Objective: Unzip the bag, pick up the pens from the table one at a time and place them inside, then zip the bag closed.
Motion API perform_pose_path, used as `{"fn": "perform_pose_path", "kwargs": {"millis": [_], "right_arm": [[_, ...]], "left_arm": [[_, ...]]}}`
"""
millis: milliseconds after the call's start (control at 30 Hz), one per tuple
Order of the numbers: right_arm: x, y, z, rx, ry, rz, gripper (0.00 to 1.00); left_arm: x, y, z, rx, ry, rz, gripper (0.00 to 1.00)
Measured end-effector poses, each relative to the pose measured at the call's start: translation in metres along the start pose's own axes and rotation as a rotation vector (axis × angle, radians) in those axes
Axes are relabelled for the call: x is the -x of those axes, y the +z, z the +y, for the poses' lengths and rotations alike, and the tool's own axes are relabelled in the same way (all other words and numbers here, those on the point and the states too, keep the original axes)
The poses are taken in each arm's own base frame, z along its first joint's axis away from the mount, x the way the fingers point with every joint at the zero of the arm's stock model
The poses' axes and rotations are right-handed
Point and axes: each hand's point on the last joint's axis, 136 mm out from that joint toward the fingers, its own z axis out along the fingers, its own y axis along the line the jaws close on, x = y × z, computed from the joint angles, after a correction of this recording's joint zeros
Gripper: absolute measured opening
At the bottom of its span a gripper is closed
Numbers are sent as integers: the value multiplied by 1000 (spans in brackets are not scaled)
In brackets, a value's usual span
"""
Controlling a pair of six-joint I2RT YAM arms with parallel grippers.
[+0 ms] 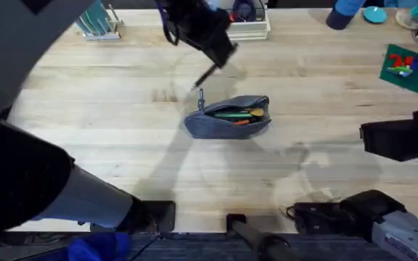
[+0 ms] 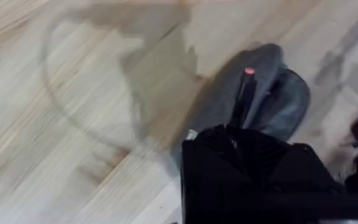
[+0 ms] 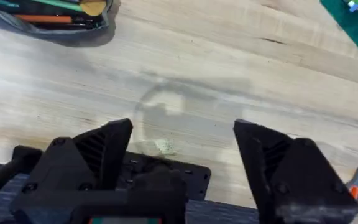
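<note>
Nearest the bases, the right gripper (image 3: 182,155) hangs over bare table (image 1: 107,145) with its fingers spread wide, holding nothing.

Further out, mid-table, the bag (image 1: 228,116) lies unzipped with its long axis running left-right, open mouth facing up and a bit toward the far side; green and orange pens already sit inside, lined up with it.

Just beyond its left end, the left gripper (image 1: 212,72) is clenched on a slim black pen (image 1: 207,75) that slants down toward the bag's left tip, red-capped end leading in the left wrist view.

My worry: the pen comes in crosswise to the opening, so it could catch on the zipper edge or end wall, shove the light pouch sideways, or drop outside.
</note>
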Motion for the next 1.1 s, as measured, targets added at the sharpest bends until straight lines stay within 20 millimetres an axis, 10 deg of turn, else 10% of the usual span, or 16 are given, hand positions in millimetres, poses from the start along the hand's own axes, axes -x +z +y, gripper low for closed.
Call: {"fn": "perform_pose_path", "kwargs": {"millis": [500,1100], "right_arm": [[0,0,0,0,0,0,999],[0,0,0,0,0,0,999]], "left_arm": [[-16,18,-118,-235,582,64,43],[-16,73,-118,-287,644,151,43]]}}
